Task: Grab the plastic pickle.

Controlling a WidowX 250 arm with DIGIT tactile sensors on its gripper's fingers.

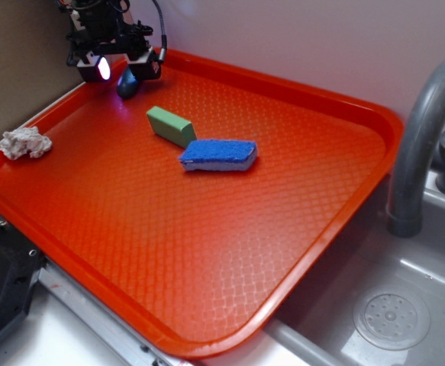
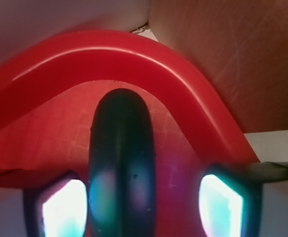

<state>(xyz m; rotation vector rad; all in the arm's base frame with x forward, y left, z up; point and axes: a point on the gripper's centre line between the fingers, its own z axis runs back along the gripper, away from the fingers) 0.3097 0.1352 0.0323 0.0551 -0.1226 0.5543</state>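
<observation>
the gripper (image 2: 143, 202) hangs spread at the tray's (image 1: 207, 252) far left corner, its fingers (image 2: 64, 207) either side of the plastic pickle (image 2: 122, 163) with gaps showing. the pickle's long axis points toward the tray's curved corner rim, between the fingers.

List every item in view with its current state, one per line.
gripper: open, one finger on each side of the pickle
plastic pickle: lying on the tray's far corner, between the fingers, not yet gripped
green block: lying flat on the tray
blue sponge: lying flat, beside the block
crumpled white cloth: on the tray's left rim
orange tray: flat beside the sink
</observation>
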